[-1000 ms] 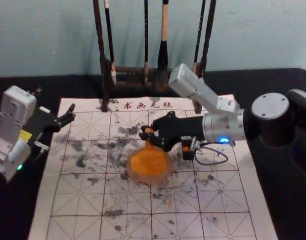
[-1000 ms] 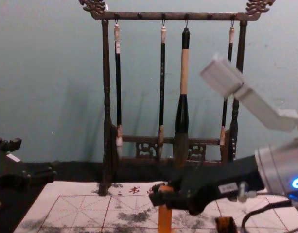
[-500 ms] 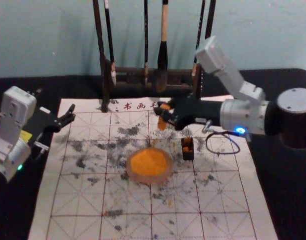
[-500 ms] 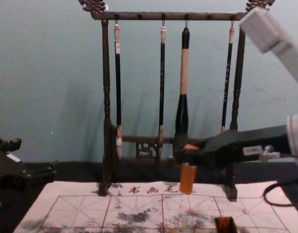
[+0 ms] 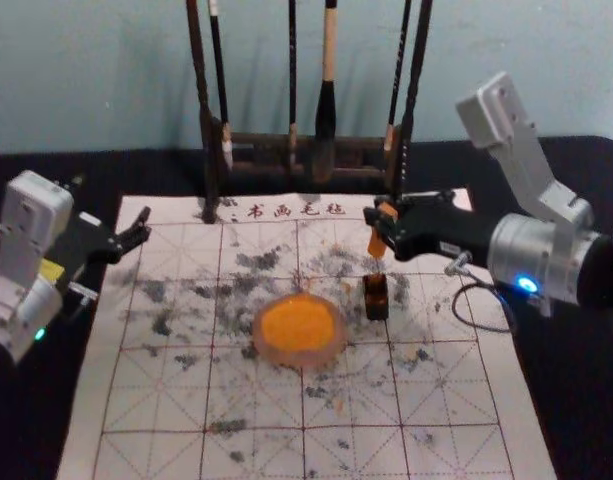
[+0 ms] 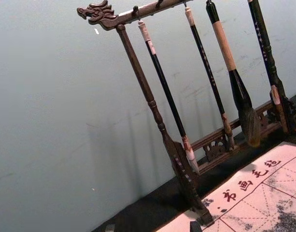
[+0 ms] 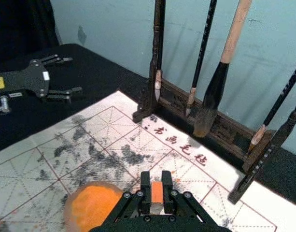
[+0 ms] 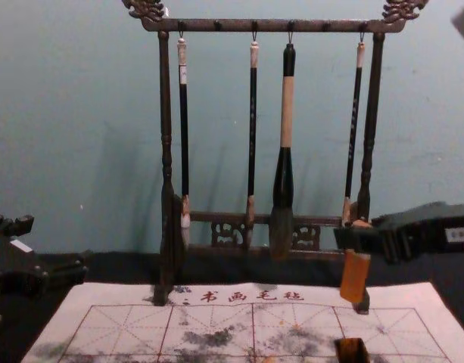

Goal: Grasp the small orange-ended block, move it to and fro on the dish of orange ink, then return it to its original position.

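Lowering the block (image 8: 355,276) into the box (image 5: 376,310) looks like your next job, and its slant is your main danger: it could catch the rim and tip the box. Your right tool (image 7: 156,176) grips it by the upper part, fingers closed, above the mat (image 5: 436,455); loosen too soon and wet ink may smear there. Your left tool (image 5: 144,226) sits idle, fingers spread, away from the dish (image 5: 298,359).

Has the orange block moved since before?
Yes. In the head view, the right gripper has carried the orange block to the right, from the dish to near the dark box.
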Robot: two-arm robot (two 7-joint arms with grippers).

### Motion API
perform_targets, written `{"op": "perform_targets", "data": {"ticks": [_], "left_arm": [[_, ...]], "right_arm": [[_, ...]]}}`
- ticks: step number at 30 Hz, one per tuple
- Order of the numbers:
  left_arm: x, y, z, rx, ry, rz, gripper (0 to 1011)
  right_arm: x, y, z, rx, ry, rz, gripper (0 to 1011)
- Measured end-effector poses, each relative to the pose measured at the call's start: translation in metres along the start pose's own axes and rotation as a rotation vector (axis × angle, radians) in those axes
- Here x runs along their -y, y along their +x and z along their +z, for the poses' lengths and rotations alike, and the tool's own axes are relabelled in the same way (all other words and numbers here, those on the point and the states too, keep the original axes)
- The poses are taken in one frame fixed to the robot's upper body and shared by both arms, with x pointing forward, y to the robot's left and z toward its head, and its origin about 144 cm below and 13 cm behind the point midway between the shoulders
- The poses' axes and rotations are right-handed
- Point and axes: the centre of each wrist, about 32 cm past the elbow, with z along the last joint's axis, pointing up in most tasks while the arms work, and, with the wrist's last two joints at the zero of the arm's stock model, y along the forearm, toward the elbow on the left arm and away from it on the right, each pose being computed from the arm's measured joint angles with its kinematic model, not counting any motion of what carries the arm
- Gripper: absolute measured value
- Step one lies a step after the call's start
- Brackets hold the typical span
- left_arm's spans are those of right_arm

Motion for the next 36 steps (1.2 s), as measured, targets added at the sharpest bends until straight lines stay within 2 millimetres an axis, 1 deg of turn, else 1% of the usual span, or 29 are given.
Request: {"op": "perform_targets", "data": {"ticks": [7,12,17,28,36], "left_arm": [[0.0,0.0,0.0,0.0,0.0,0.0,1001],[0.0,0.0,0.0,0.0,0.0,0.0,1001],[0.0,0.0,0.0,0.0,0.0,0.0,1001],[0.0,0.0,0.0,0.0,0.0,0.0,1001],[0.0,0.0,0.0,0.0,0.0,0.0,1001]], "right_arm": [[0.012,-0.01,-0.009,-0.035,-0.016,-0.008,119],[0.014,-0.011,-0.015,-0.049,-0.036,-0.014,120],[0.01,-0.011,-0.019,-0.063,-0.05,-0.024,120],[-0.005,-0.009,-0.023,-0.065,-0.073,-0.026,120],[-0.009,-0.008,-0.025,-0.066,-0.083,-0.022,120]]}}
